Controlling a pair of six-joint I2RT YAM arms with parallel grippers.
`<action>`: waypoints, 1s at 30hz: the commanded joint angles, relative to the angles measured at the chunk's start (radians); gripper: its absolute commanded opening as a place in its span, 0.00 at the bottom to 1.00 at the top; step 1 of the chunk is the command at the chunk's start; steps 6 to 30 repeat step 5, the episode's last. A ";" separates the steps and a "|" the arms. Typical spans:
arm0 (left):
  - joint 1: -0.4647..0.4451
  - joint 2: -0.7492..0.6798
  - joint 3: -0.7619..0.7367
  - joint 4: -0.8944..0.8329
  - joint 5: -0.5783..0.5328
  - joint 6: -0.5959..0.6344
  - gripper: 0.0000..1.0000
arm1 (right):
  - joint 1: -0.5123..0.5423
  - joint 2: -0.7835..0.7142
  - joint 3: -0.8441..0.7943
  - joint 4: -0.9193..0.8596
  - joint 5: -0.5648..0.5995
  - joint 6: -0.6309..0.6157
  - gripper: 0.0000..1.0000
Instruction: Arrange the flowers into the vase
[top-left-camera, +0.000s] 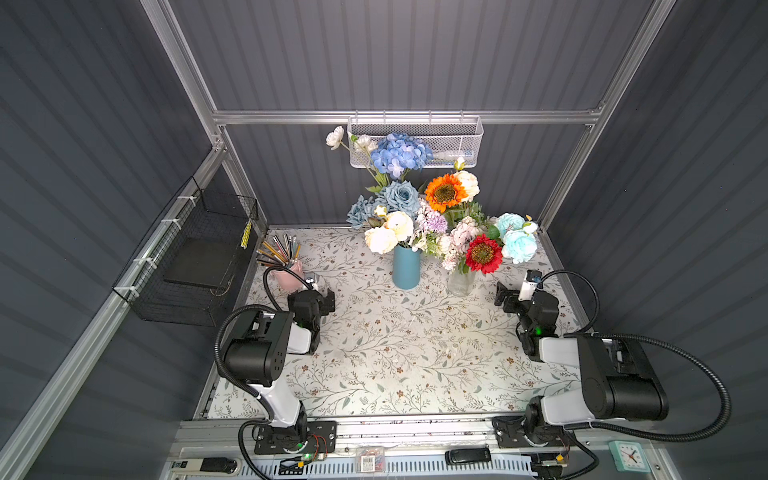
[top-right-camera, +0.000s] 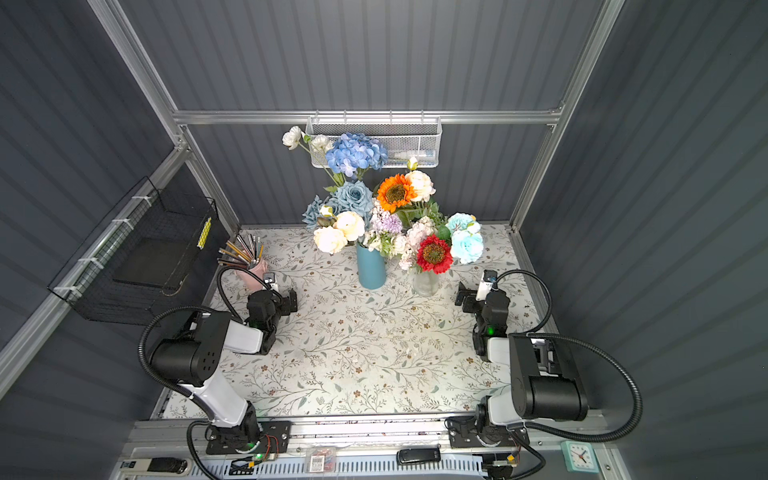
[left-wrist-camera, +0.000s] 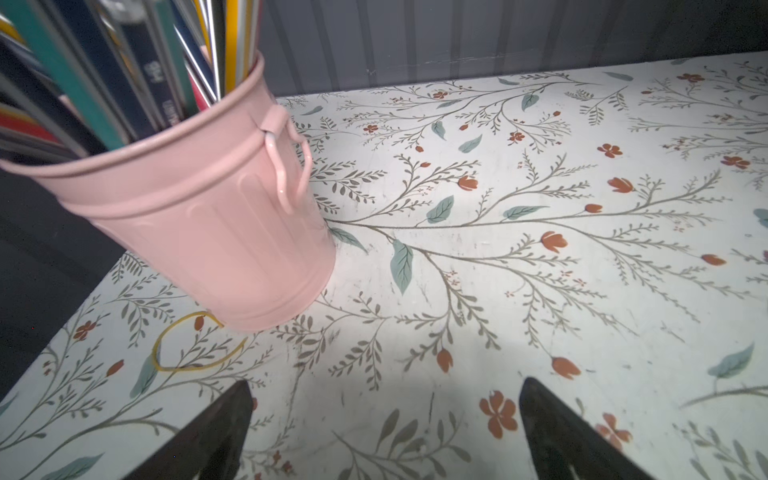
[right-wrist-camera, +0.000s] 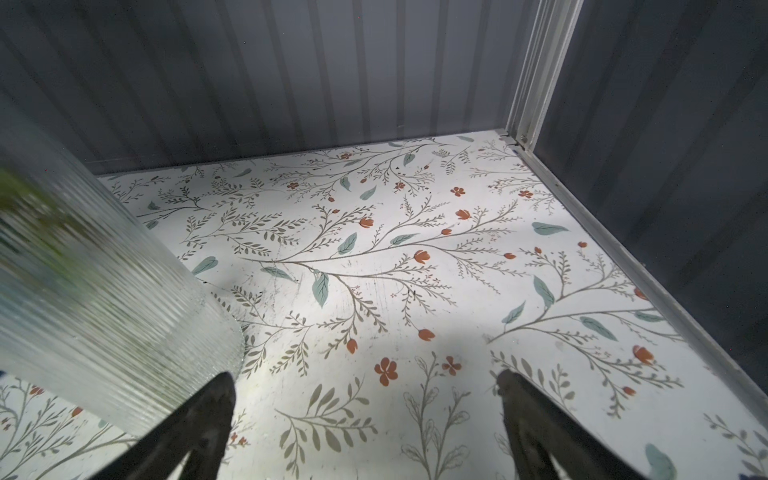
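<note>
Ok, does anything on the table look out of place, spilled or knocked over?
Only one small thing: a loose yellow rubber band lies on the table covering beside the base of the pink pencil bucket. The blue vase and the glass vase stand upright with the flowers in them; nothing looks spilled.

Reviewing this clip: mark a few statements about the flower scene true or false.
1. The left gripper and right gripper are open and empty. True.
2. The red sunflower stands in the blue vase. False: the red sunflower stands in the clear glass vase.
3. The pink bucket holds pencils. True.
4. Loose flowers lie on the table. False: the table shows none; the flowers stand in the blue vase or the glass one.
</note>
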 joint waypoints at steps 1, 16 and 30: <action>0.002 -0.008 0.009 0.000 0.010 -0.002 1.00 | 0.001 0.003 0.016 0.004 -0.011 -0.006 0.99; 0.001 -0.007 0.009 0.001 0.010 -0.002 1.00 | 0.002 0.000 0.013 0.008 -0.011 -0.006 0.99; 0.001 -0.007 0.009 0.001 0.010 -0.002 1.00 | 0.002 0.000 0.013 0.008 -0.011 -0.006 0.99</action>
